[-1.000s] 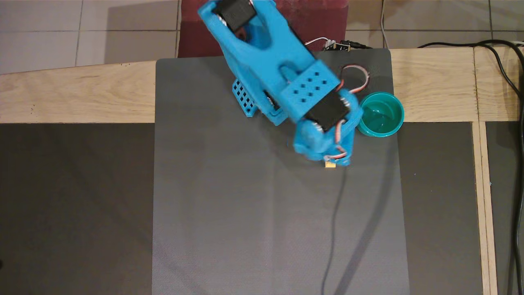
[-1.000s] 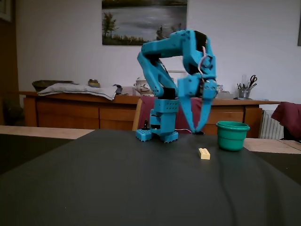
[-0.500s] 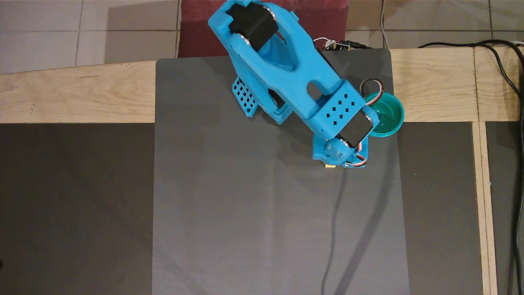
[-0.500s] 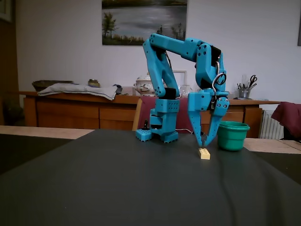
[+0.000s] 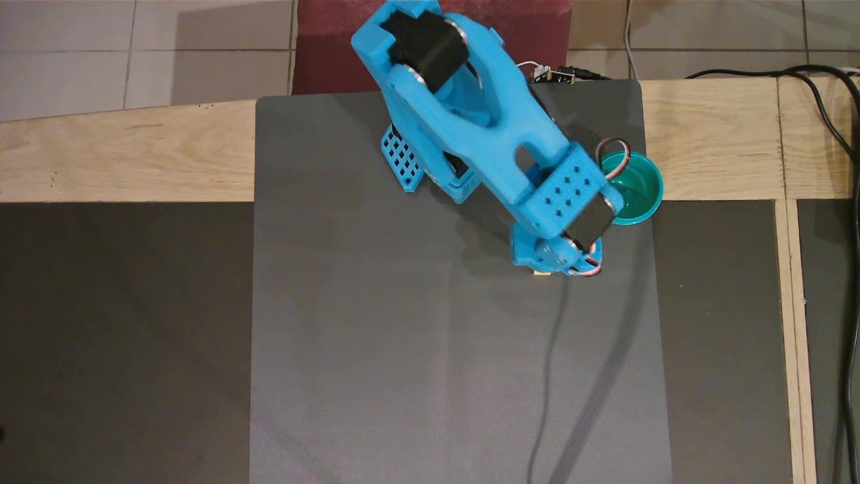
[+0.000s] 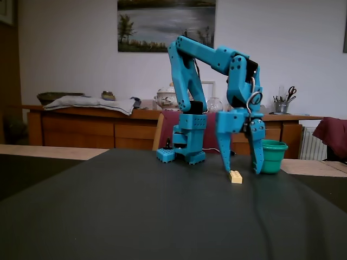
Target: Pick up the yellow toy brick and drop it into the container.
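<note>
The yellow toy brick (image 6: pixel 236 176) lies flat on the grey mat (image 5: pixel 403 336). In the overhead view only a yellow sliver of it (image 5: pixel 541 273) shows under the arm's wrist. My blue gripper (image 6: pixel 242 170) points straight down with its jaws open, and the brick sits between the fingertips, close to the left one in the fixed view. From above, the gripper (image 5: pixel 554 261) is mostly hidden by its own wrist. The teal-green cup (image 5: pixel 638 191) stands upright at the mat's right edge; it also shows in the fixed view (image 6: pixel 274 156), just right of the gripper.
The arm's blue base (image 5: pixel 430 168) stands at the far middle of the mat. A wooden table frame (image 5: pixel 134 154) borders the mat, and black cables (image 5: pixel 833 128) run along the right side.
</note>
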Robot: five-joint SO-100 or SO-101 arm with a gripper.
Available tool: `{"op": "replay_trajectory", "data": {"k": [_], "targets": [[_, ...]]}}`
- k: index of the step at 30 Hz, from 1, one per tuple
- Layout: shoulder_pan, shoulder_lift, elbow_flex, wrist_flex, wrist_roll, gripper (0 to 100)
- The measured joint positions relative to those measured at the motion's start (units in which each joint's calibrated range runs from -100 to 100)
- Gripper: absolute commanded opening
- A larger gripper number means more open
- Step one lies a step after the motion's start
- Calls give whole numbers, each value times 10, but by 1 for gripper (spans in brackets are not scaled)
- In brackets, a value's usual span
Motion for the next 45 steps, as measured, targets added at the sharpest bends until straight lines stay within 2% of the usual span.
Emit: {"op": "replay_trajectory", "data": {"k": [9, 11, 12, 14, 21, 26, 28, 31, 33, 41, 45], "targets": [[33, 24, 0, -22, 17, 22], [36, 24, 0, -25, 17, 17], [36, 23, 5, -33, 17, 10], [36, 22, 5, -35, 17, 1], [36, 20, 7, -34, 15, 0], [36, 23, -56, 45, 15, 0], [36, 25, -120, 108, 16, 0], [14, 24, -305, 250, 16, 0], [-17, 24, -371, 309, 14, 0], [-166, 27, -400, 308, -50, 0], [-199, 29, -400, 289, -70, 0]]}}
